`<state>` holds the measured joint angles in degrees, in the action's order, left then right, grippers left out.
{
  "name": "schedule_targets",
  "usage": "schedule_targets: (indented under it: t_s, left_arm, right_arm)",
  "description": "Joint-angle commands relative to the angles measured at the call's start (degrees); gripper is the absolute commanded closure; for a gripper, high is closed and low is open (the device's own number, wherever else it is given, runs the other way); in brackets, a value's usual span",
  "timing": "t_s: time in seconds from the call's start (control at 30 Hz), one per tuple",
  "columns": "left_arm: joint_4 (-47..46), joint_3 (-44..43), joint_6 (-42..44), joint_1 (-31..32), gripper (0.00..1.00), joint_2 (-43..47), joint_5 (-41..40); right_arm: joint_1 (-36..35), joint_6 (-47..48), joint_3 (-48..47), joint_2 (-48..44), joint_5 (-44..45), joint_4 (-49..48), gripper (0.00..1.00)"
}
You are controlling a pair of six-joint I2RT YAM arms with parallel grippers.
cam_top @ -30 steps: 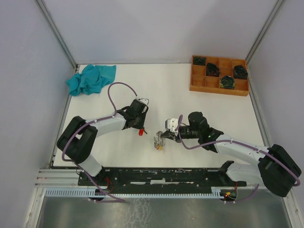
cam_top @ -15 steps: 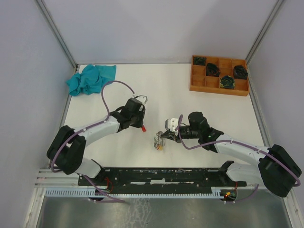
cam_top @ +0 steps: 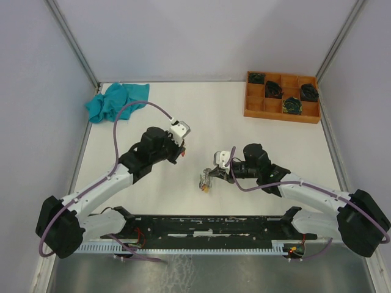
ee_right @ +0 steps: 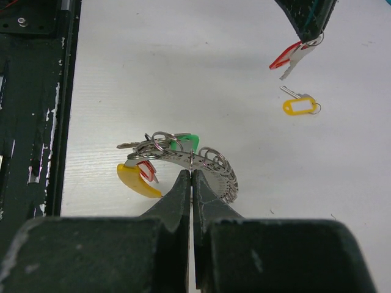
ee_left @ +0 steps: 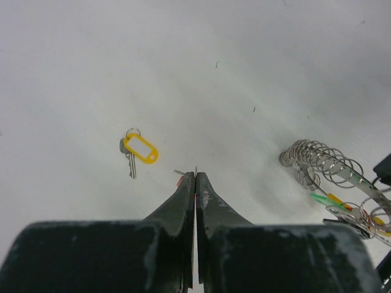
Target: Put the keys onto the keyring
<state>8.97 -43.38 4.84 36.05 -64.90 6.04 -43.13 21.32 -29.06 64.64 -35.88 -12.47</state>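
Note:
My left gripper [ee_left: 195, 174] is shut on the red-tagged key [ee_right: 286, 58], which hangs from its tips above the table; it shows in the top view [cam_top: 178, 154] to the left of the keyring. A yellow-tagged key [ee_left: 140, 148] lies flat on the table just beyond it, also seen in the right wrist view [ee_right: 299, 105]. My right gripper [ee_right: 192, 172] is shut on the band of the silvery keyring [ee_right: 214, 163], holding it up above the table [cam_top: 205, 181]. The ring bears a green tag [ee_right: 188, 143], a long yellow tag [ee_right: 135, 180] and a small red-edged tag [ee_right: 145, 170].
A teal cloth [cam_top: 116, 101] lies at the back left. A wooden tray [cam_top: 263, 105] with black coils stands at the back right. A black rail [cam_top: 201, 226] runs along the near edge by the arm bases.
The left gripper has shut on the red-tagged key and lifted it off the table. The right gripper and keyring have stayed put.

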Motion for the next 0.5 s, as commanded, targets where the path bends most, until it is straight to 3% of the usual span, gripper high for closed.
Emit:
schedule_targets:
  t_s: [0.0,0.47]
  left_arm:
    - [-6.25,2.05,14.50,-0.28,0.97,4.58,8.95]
    - [-6.94,6.61,34.39,0.05,0.97,10.55,30.12]
  right_arm:
    - [-0.03,2.11,-3.89,-1.53,1.83,2.81,0.99]
    - [-0.10,8.75,-5.77,-2.88,2.21,5.93,0.99]
